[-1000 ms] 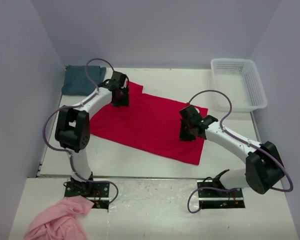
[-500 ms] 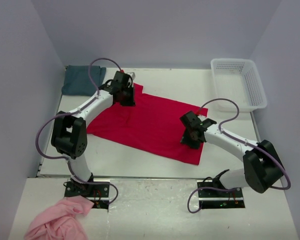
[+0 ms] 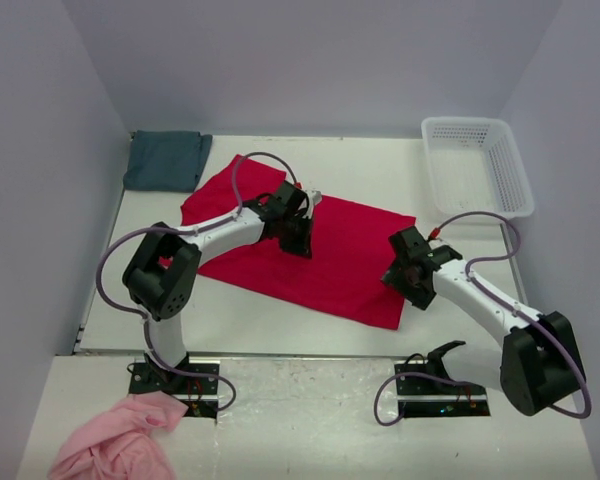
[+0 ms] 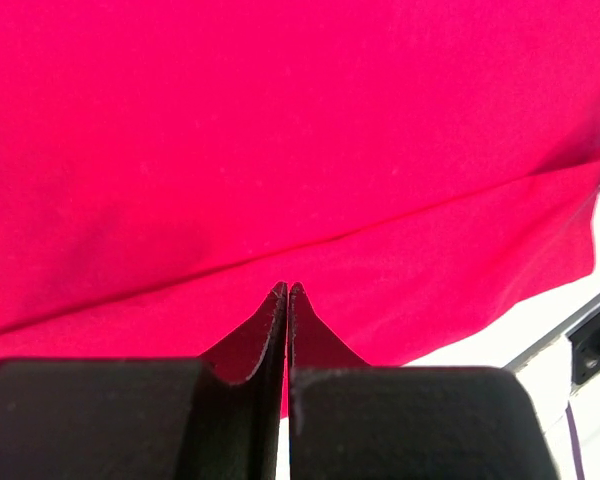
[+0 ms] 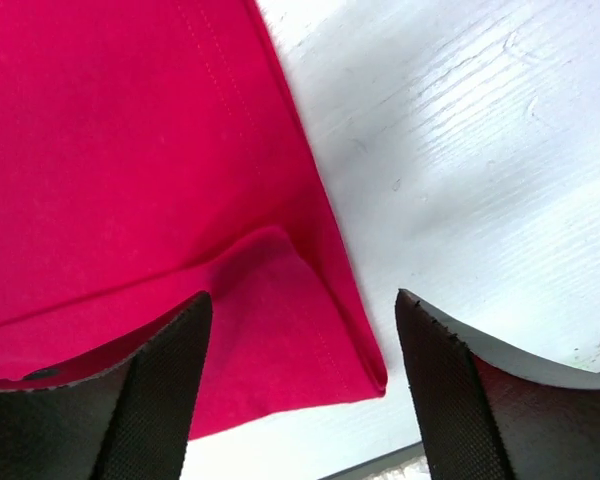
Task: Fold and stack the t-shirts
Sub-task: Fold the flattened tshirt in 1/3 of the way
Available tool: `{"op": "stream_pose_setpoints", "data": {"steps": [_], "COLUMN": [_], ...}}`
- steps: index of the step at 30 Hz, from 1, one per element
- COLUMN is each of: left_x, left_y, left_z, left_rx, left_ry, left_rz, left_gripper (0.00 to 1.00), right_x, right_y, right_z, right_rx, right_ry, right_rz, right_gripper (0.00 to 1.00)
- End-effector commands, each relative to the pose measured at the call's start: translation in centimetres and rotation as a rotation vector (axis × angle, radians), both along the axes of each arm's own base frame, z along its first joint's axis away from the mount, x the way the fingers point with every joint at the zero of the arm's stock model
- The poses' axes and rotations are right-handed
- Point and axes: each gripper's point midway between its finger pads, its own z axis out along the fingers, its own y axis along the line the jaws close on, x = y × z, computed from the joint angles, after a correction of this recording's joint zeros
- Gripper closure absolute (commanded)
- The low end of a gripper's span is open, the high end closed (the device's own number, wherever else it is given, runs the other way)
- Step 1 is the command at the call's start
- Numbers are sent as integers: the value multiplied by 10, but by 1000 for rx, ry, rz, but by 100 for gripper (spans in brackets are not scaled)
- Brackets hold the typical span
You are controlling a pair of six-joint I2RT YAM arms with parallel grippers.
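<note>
Nearest, we see a pink cloth [image 3: 115, 445] by the left arm's base. The right claw [image 5: 302, 300], spread, straddles the near right corner of the crimson t-shirt [image 3: 340, 260] lying mid-desk [image 3: 260, 320]. The left claw [image 4: 285, 290], pressed together, hovers empty over it. Farthest lie the teal t-shirt [image 3: 165, 160], far left, and a white basket [image 3: 477, 165], far right.

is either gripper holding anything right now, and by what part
The left gripper is shut above the red shirt, near its middle, holding nothing. The right gripper is open above the shirt's near right corner, holding nothing.
</note>
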Motion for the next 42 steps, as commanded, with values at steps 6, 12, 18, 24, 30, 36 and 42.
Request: {"op": "stream_pose_setpoints", "data": {"steps": [6,12,18,24,30,36,42], "left_x": [-5,-9,-12,-12,-9,-12,-13], "left_y": [-3,-1,2,2,9,14,14], "left_z": [-3,-11,-23,-33,-47,-65,-67], "left_rx": [-18,-6,19,31,86,125,119], "left_ry": [-2,19,48,72,84,125,130], "left_rz": [-27,-26,-6,1,28,51,57], "left_gripper": [100,100,100,100,100,100,100], "right_x": [29,34,29,20,15,4,-6], "right_y": [-9,-3,4,2,-8,-16,-28], "right_z": [-5,-17,-24,-30,-22,-19,-22], "right_rx": [3,20,72,71,37,16,-57], "right_ry": [-78,-49,-46,-18,-38,-25,37], "right_rz": [-50,-40,-35,-60,-106,-148,-170], "right_gripper": [35,48,59,78,94,100,96]}}
